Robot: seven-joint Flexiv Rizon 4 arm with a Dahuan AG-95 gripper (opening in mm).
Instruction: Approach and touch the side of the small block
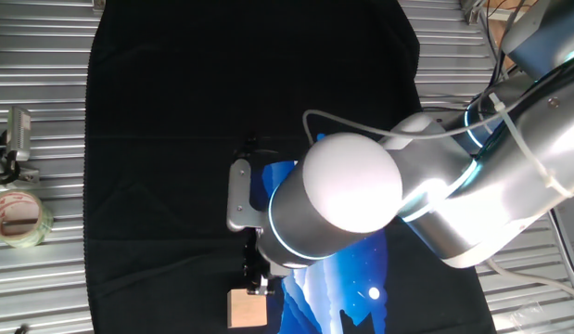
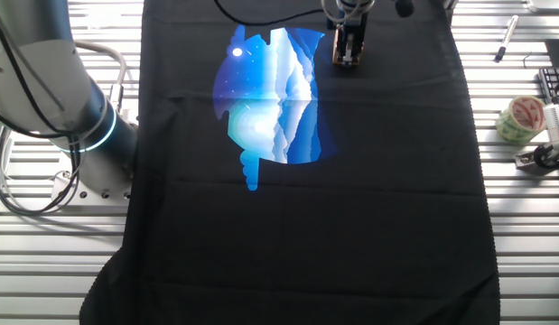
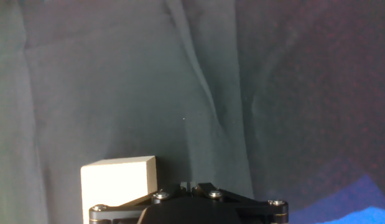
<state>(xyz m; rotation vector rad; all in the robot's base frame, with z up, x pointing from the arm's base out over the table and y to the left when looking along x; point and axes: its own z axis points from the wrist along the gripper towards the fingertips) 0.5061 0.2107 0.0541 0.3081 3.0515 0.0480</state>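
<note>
The small block [image 1: 247, 308], a pale tan wooden cube, sits on the black cloth [image 1: 175, 111] near the front edge. In the hand view the small block [image 3: 117, 182] is at lower left, just left of my fingertips. My gripper [image 1: 257, 282] is shut and empty, low over the cloth, right at the block's far side; I cannot tell whether they touch. In the hand view my gripper [image 3: 189, 185] shows its two tips pressed together. In the other fixed view my gripper [image 2: 348, 56] is at the far edge and hides the block.
A blue printed picture [image 2: 270, 99] lies on the cloth beside the gripper. A roll of clear tape [image 1: 18, 218] and a metal clamp [image 1: 16, 139] lie off the cloth on the slatted table. My arm [image 1: 407, 195] hangs over the cloth's right half.
</note>
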